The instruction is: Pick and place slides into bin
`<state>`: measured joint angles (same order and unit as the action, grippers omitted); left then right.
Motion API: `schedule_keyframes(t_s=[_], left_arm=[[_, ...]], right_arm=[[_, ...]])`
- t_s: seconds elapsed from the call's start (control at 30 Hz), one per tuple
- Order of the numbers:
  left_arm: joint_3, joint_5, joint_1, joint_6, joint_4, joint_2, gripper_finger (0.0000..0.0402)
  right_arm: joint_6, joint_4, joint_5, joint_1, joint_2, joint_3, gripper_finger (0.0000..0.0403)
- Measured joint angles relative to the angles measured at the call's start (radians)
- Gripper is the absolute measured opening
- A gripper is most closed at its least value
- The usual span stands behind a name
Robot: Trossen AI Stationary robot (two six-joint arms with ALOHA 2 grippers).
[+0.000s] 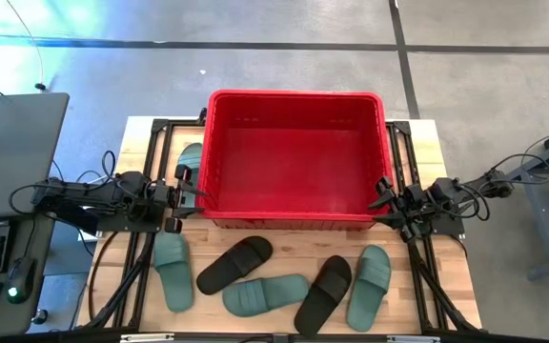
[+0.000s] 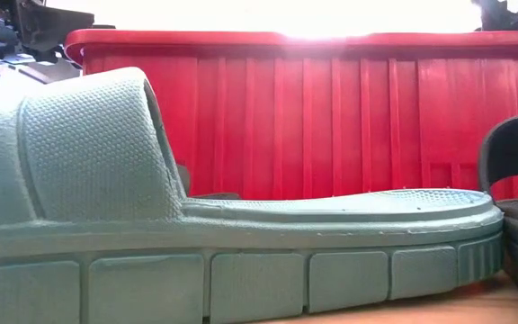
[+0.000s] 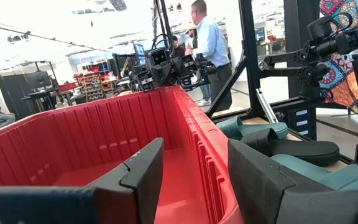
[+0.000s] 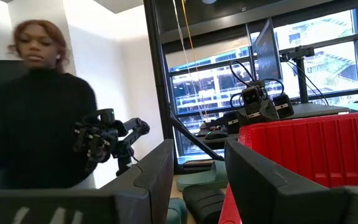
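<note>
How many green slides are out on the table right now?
4 green slides: one beside the bin's left wall, partly hidden; three in front of it, at front left, centre and front right. None shows inside the bin.

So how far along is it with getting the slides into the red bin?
Nothing looks done: the red bin shows no slides inside. Nothing is in hand either; the left gripper and right gripper sit open at the bin's two ends. Left to move: five slides in front of the bin and a sixth green slide by its left wall.
</note>
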<state>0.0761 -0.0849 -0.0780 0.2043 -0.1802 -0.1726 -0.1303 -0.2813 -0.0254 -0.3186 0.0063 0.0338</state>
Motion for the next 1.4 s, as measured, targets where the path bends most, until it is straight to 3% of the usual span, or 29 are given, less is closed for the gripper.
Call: schedule_keyframes(t_s=[0.2,0.33,0.4,0.5,0.63,0.73,0.83,0.93,1.0,1.23,1.4], left_arm=[[-0.001,0.008,0.000,0.004,-0.093,-0.004,0.0161],[0.085,-0.139,0.000,0.023,-0.118,-0.003,0.0161],[0.168,-0.216,0.000,0.107,-0.071,-0.010,0.0161],[0.354,-0.243,0.000,0.239,0.186,-0.037,0.0161],[0.691,-0.108,0.000,0.251,0.638,-0.157,0.0161],[0.941,-0.031,0.000,0.248,0.889,-0.286,0.0161],[1.153,0.051,0.000,0.245,1.059,-0.404,0.0161],[1.312,0.115,0.000,0.245,1.139,-0.495,0.0161],[1.383,0.119,0.000,0.221,1.140,-0.533,0.0161],[1.463,0.028,0.000,0.192,1.103,-0.586,0.0161],[1.447,0.027,0.000,0.181,1.132,-0.587,0.0161]], right_arm=[[0.000,0.000,0.000,0.000,0.000,0.000,0.0134],[0.000,0.000,0.000,0.000,0.000,0.000,0.0134],[0.000,0.000,0.000,0.000,0.000,0.000,0.0134],[0.000,0.000,0.000,0.000,0.000,0.000,0.0134],[0.029,-0.062,-0.016,0.000,0.001,-0.002,0.0134],[0.171,-0.216,-0.093,0.005,0.000,0.012,0.0134],[0.173,-0.330,-0.018,0.004,0.010,0.052,0.0134],[0.158,-0.302,0.156,0.004,0.037,0.138,0.0134],[0.165,-0.270,0.217,0.003,0.077,0.209,0.0134],[0.215,-0.052,0.150,0.004,0.322,0.592,0.0134],[0.125,0.117,0.155,0.004,0.506,0.838,0.0134]])
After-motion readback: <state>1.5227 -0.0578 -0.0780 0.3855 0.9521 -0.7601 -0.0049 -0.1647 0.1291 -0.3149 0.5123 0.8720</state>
